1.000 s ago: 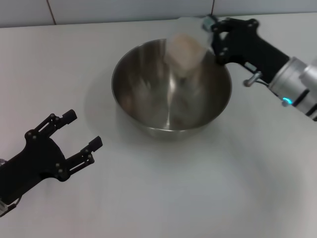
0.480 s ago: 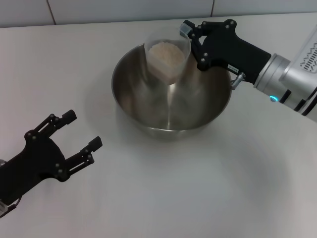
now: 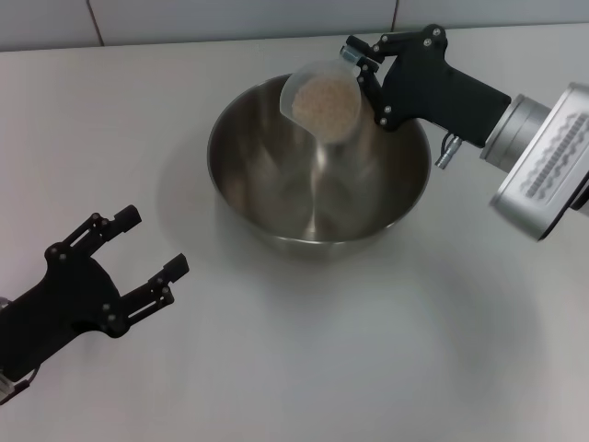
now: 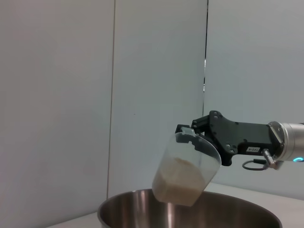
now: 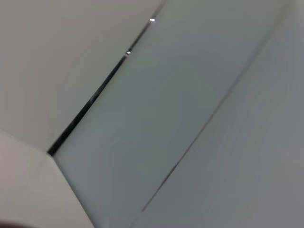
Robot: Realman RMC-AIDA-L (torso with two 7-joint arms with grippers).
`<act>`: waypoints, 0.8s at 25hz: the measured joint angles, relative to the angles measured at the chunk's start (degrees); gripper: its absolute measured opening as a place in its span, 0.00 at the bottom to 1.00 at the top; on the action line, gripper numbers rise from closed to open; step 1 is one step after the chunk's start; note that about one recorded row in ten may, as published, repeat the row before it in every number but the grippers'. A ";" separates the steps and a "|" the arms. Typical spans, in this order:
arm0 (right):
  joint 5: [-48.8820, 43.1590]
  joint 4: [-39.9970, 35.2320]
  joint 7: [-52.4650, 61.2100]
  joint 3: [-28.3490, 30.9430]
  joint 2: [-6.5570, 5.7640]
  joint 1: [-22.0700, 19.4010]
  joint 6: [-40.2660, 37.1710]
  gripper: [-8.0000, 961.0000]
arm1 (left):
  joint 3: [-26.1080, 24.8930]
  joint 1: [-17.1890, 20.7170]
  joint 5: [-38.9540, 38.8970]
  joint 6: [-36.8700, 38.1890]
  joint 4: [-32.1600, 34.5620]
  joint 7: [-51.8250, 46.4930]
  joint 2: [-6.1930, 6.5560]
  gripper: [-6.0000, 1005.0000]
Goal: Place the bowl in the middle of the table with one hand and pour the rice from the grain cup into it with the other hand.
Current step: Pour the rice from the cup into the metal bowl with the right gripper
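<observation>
The big steel bowl [image 3: 318,198] stands on the white table [image 3: 368,350], a little beyond its middle. Above the bowl's far rim my right gripper [image 3: 363,63] is shut on the clear grain cup [image 3: 324,99], which leans towards the bowl's inside. Rice [image 3: 327,99] fills the cup's lower part; no grains show in the bowl. The left wrist view shows the same tilted grain cup [image 4: 187,175] over the bowl [image 4: 190,211], held by the right gripper [image 4: 190,135]. My left gripper [image 3: 152,249] is open near the front left of the table, well clear of the bowl.
A tiled wall [image 3: 230,18] runs along the table's far edge just behind the bowl. The right arm's silver forearm [image 3: 543,166] reaches in from the right. The right wrist view shows wall panels [image 5: 166,104] and a bit of the white table.
The right gripper has turned its wrist and tipped the cup further towards the bowl, with the cup's mouth still facing upward. The left arm has stayed still.
</observation>
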 joint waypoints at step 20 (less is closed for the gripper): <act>0.48 9.87 -63.48 4.34 0.24 -0.10 -1.76 0.02 | -1.31 -0.41 0.00 0.95 0.86 0.04 0.00 0.84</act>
